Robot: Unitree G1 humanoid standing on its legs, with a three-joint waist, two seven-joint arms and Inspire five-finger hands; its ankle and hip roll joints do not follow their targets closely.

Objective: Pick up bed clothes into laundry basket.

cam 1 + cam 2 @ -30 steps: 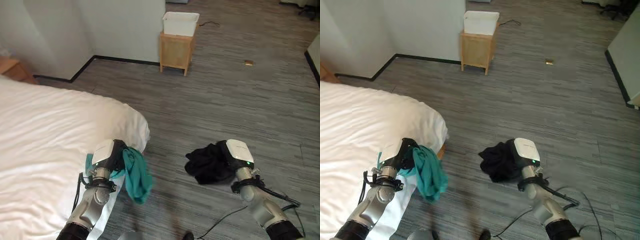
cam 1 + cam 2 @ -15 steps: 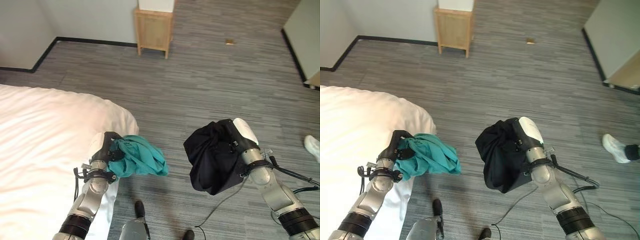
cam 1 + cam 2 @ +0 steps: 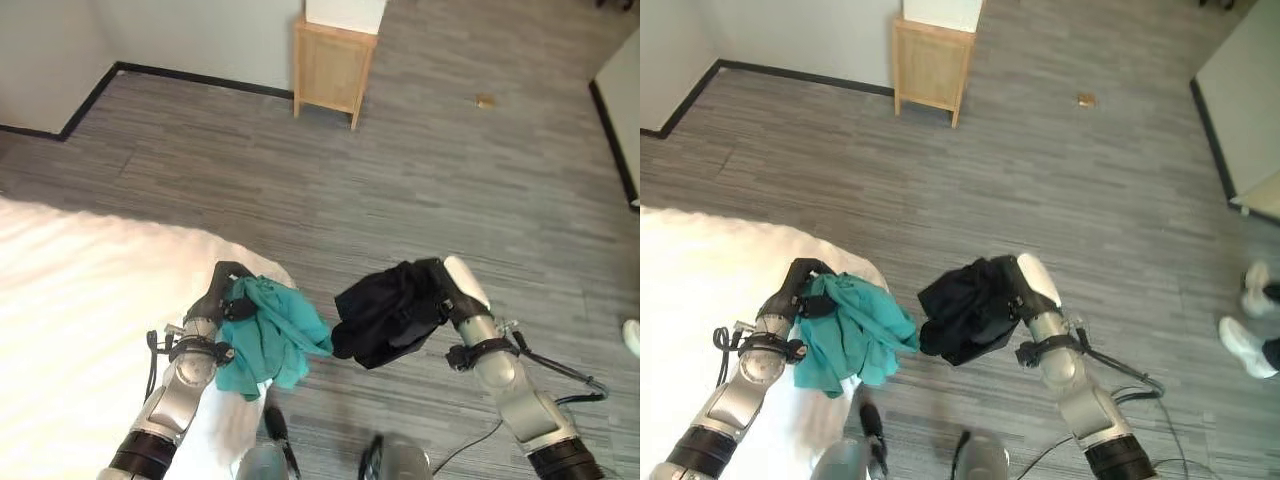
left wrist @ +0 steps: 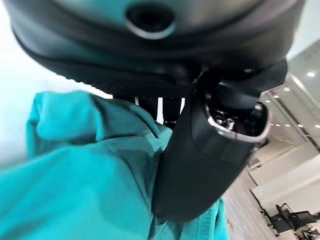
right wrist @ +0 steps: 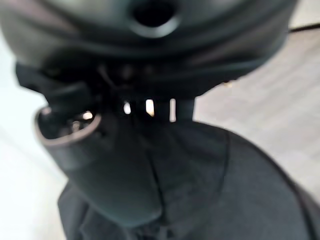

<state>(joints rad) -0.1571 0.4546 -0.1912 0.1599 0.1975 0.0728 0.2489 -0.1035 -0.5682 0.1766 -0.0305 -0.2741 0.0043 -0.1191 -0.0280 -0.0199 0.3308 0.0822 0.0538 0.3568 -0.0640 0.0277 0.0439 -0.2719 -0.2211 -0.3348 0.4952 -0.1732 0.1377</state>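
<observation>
A teal garment (image 3: 270,335) hangs bunched from my left hand (image 3: 226,288), which is shut on it just off the corner of the white bed (image 3: 80,320). In the left wrist view the thumb (image 4: 210,150) presses into the teal cloth (image 4: 85,180). A black garment (image 3: 385,312) is bunched in my right hand (image 3: 450,290), shut on it and held above the floor to the right of the teal one. The right wrist view has the thumb (image 5: 95,165) curled over black cloth (image 5: 240,195). A white laundry basket (image 3: 345,12) stands on a wooden stand at the far wall.
The wooden stand (image 3: 332,62) sits against the far wall. A small brown object (image 3: 486,101) lies on the grey floor at the back right. A person's white shoes (image 3: 1245,335) show at the right edge. Open floor stretches between me and the stand.
The whole view has shifted as the camera moved. Both hands keep their garments; the black one has swung closer to the teal one and hangs less low.
</observation>
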